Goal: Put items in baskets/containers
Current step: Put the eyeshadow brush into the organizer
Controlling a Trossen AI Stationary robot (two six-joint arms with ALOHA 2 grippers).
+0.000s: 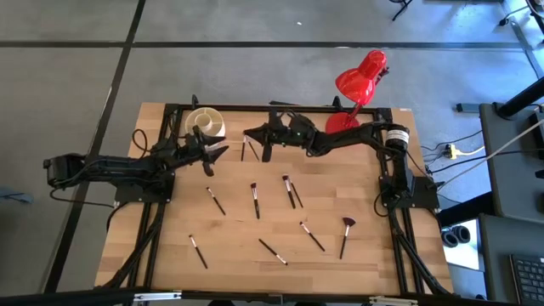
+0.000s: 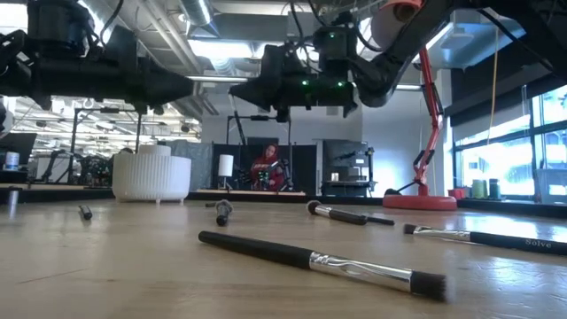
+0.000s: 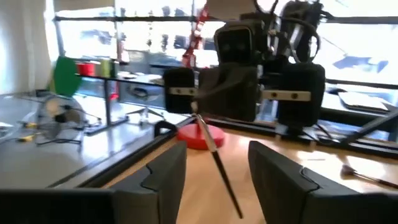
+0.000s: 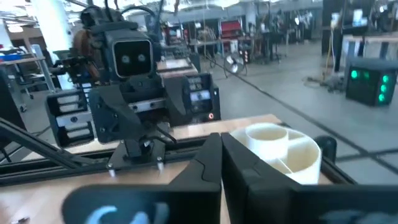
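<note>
Red desk lamp (image 1: 361, 81); person (image 2: 268, 167), perhaps seated.

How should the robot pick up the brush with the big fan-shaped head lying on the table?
Probably by the thin dark handle of the fan-headed makeup brush, near its middle, coming straight down from above. It lies flat on the wooden table with bare wood either side, so fingers can straddle the narrow stick. The reddish fan head looks soft and wide, a poor grip.

Cream-white round cup (image 1: 205, 121) with inner dividers, upright, no brushes inside. One dark-handled brush (image 1: 243, 149) hangs tilted just beside cup, pinched in right gripper (image 1: 248, 137). Eight more brushes lie flat, scattered well away from cup; farthest is fan-head brush (image 1: 345, 235) with reddish tip.
</note>
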